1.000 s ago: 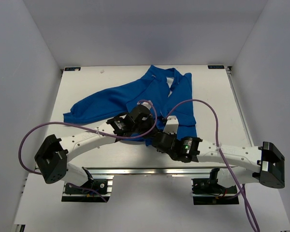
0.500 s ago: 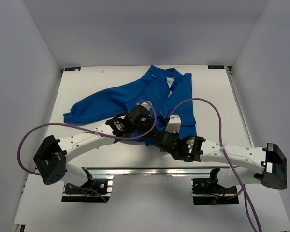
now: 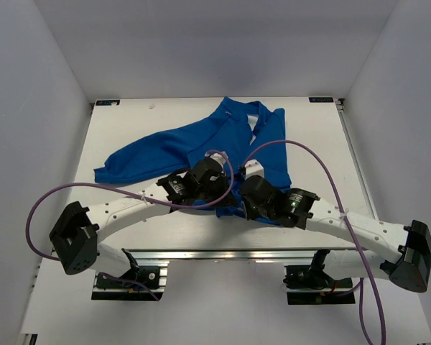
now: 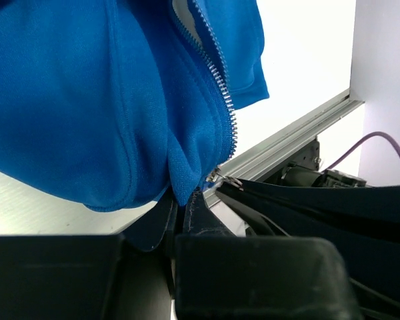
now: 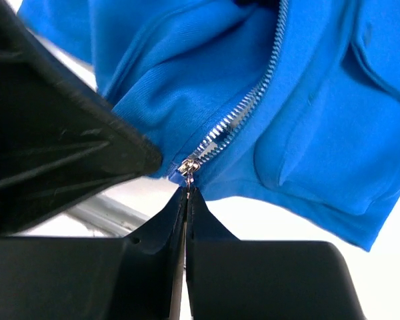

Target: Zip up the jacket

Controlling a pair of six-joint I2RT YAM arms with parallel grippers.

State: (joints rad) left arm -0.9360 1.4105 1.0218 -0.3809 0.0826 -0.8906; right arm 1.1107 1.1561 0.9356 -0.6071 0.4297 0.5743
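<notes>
Nearest us, at the 6 o'clock end of the garment, our left gripper [image 4: 184,203] has its fingers pressed together on the bottom hem [image 4: 181,175] of the blue jacket [image 3: 201,140], right at the foot of the zipper [image 5: 248,110]. Just beside it, toward 3 o'clock, our right gripper [image 5: 185,195] is pinched closed on the small silver zipper pull [image 5: 188,167], held only by the very fingertips. The hem looks raised a little off the white table [image 3: 316,144]. From here the teeth run away toward 12 o'clock, joined low down. Farther up the two fronts part, and white lining shows below the collar [image 3: 255,109]. One sleeve [image 3: 133,162] trails out to 9 o'clock. We judge the risk to lie in that thin hold: a pull off the line of the teeth could slip the tab free. If our left grip gives slack, the soft cloth could bunch ahead of the slider and jam it. The two wrists are also close enough to knock together.
</notes>
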